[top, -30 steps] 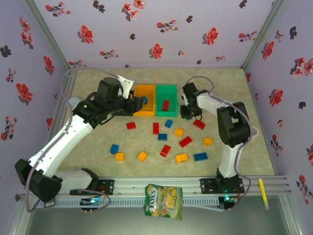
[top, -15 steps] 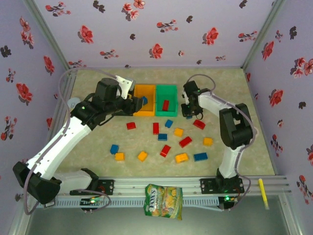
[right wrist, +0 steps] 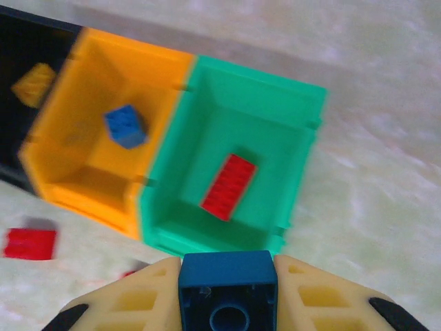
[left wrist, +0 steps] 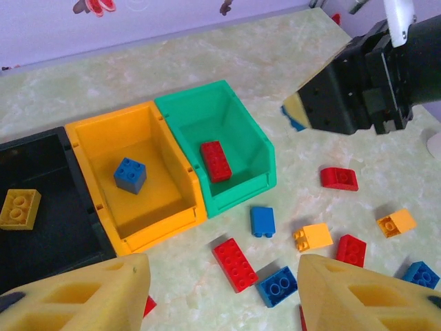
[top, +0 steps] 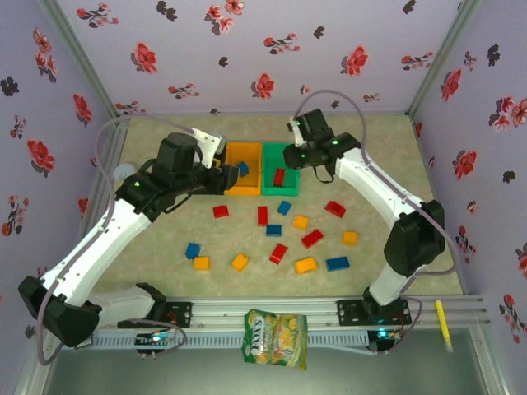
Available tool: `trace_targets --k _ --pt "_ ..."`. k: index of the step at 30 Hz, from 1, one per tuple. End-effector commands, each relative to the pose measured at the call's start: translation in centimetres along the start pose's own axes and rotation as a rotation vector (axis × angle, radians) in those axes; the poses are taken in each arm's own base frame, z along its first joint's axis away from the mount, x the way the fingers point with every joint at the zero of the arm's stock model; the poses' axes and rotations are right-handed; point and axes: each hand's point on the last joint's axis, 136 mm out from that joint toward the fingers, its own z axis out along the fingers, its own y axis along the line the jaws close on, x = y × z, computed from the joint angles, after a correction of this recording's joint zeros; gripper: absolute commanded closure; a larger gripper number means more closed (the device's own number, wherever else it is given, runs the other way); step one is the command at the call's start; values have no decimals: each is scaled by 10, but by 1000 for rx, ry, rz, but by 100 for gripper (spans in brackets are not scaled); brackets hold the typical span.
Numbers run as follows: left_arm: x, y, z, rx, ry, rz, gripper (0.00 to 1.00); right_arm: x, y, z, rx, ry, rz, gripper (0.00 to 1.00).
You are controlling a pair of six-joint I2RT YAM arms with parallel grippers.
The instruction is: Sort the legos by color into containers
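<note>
The right claw [right wrist: 228, 276] is clamping shut on a blue brick [right wrist: 228, 296], hanging above the table [top: 395, 164] with the green bin [right wrist: 262, 117] at twelve o'clock from its fingertips in its own camera. Seen from overhead, it is hovering over that bin's two o'clock corner. The left claw [left wrist: 222, 276] is standing open and empty, its foam fingers [left wrist: 89, 296] well apart, hovering at the nine o'clock end of the row of bins. The three joined bins are sitting at twelve o'clock on the table: the black bin [left wrist: 55, 241] is holding a yellow brick [left wrist: 19, 208], the orange bin [left wrist: 165, 200] a second blue brick [left wrist: 129, 174], and the green bin a red brick [left wrist: 216, 161]. Loose red, blue and orange bricks [top: 278, 253] are lying scattered from the table's centre toward six o'clock, apart from one another. A snack bag [top: 276, 337] is resting on the rail at six o'clock.
</note>
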Motion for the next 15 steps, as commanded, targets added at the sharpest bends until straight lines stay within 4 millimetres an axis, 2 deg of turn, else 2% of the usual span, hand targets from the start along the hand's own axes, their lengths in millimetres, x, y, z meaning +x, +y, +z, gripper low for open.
trace_targets --k 1,4,7,15 --pt "-6 -1 -4 16 -37 19 41 -28 39 8 -98 -83 36 75" --pt "-14 -3 -2 18 -43 40 41 -41 59 24 -116 -118 36 74" --pt "-20 -5 -1 26 -41 44 42 -53 70 41 -143 -136 54 74" --pt "-6 2 5 6 -15 6 42 -63 79 99 -153 -91 71 70"
